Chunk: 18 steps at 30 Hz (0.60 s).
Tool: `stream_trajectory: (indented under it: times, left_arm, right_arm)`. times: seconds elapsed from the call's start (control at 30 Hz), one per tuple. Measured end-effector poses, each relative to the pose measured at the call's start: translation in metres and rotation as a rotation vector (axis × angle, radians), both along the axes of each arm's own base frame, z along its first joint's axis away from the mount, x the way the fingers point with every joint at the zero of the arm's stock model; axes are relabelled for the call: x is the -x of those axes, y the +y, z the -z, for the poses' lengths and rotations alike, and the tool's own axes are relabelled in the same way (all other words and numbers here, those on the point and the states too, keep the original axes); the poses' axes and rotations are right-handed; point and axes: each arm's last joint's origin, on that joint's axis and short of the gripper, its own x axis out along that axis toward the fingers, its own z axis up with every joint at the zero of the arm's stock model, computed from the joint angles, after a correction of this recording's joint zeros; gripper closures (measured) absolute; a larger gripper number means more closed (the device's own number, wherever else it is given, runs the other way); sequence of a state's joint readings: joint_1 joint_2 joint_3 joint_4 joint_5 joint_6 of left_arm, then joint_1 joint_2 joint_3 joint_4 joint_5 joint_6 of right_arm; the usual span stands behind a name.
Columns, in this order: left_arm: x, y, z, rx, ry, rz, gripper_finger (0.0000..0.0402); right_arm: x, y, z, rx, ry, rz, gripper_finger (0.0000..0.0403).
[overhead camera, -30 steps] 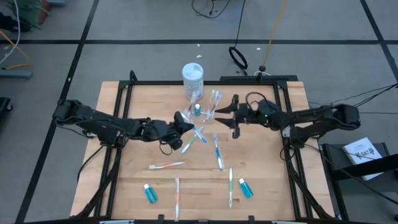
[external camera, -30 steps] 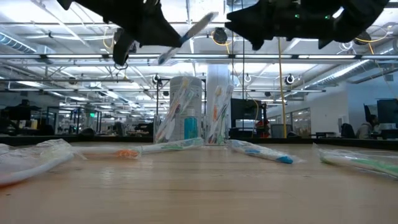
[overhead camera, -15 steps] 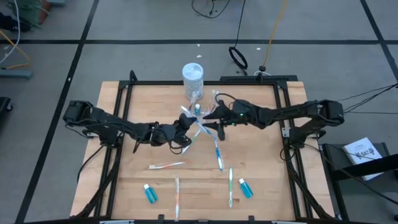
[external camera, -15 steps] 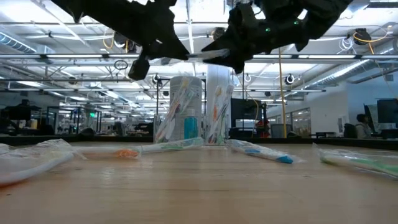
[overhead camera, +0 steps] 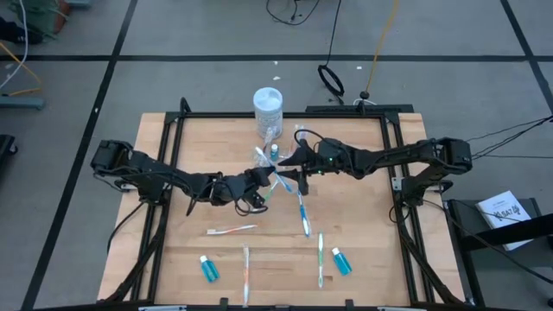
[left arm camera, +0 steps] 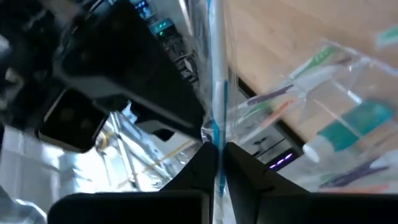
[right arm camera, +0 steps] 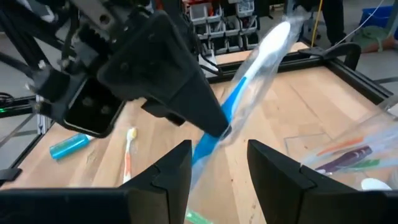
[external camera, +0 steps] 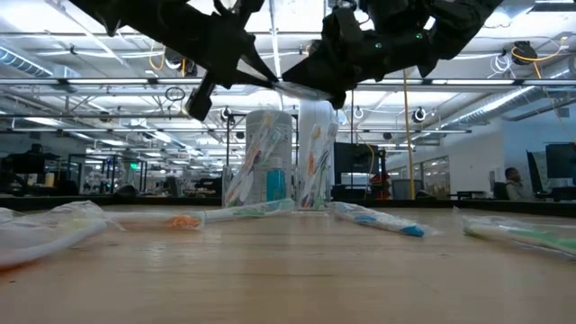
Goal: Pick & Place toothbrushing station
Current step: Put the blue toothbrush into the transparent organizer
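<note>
— Where is the station right now?

— I see the station [overhead camera: 278, 154] standing upright on the worktop [overhead camera: 363, 250], just in front of the white jar [overhead camera: 268, 108]. In the low view the station [external camera: 286, 171] shows as clear plastic with brushes and a blue-green bottle inside.

— What are your arms doing?

— My left gripper [overhead camera: 270, 175] is in the air just beside the station, on the side away from the jar. Its fingers are pinched together on a wrapped blue toothbrush [overhead camera: 278, 183]. In the left wrist view the toothbrush [left arm camera: 217, 93] runs straight out from between the closed fingers [left arm camera: 191, 165].

— And the right one?

— My right gripper [overhead camera: 294, 164] has its tip meeting the left one, also just beside the station. Its fingers [right arm camera: 174, 171] stand apart, and the toothbrush [right arm camera: 249, 81] passes between them. I cannot tell whether they touch it.

— Anything else on the worktop?

— Another blue toothbrush [overhead camera: 302, 213] lies near the station, on the side away from the jar. Farther from the station lie an orange-tipped brush [overhead camera: 232, 230], two more wrapped brushes [overhead camera: 320, 257] and [overhead camera: 246, 275], and two small blue bottles [overhead camera: 207, 269] and [overhead camera: 341, 262].
</note>
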<state>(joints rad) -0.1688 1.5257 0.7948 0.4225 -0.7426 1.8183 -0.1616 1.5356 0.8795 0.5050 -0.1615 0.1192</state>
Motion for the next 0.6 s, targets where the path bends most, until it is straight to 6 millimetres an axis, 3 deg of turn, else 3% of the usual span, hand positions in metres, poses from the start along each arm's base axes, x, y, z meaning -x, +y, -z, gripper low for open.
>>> stream_trajectory:
  times: [0.33,0.6]
  left_arm:
    - [0.0014,0.0022,-0.0011,-0.305,0.198,-0.015,0.0372]
    - [-0.0006,0.0016,-0.0088,-0.376,0.175,-0.005,0.0372]
  right_arm:
    - [0.0008,-0.0002,-0.0045,-0.122,-0.028,0.031,0.0257]
    - [0.0009,0.0000,-0.0041,-0.116,-0.023,0.028,0.0257]
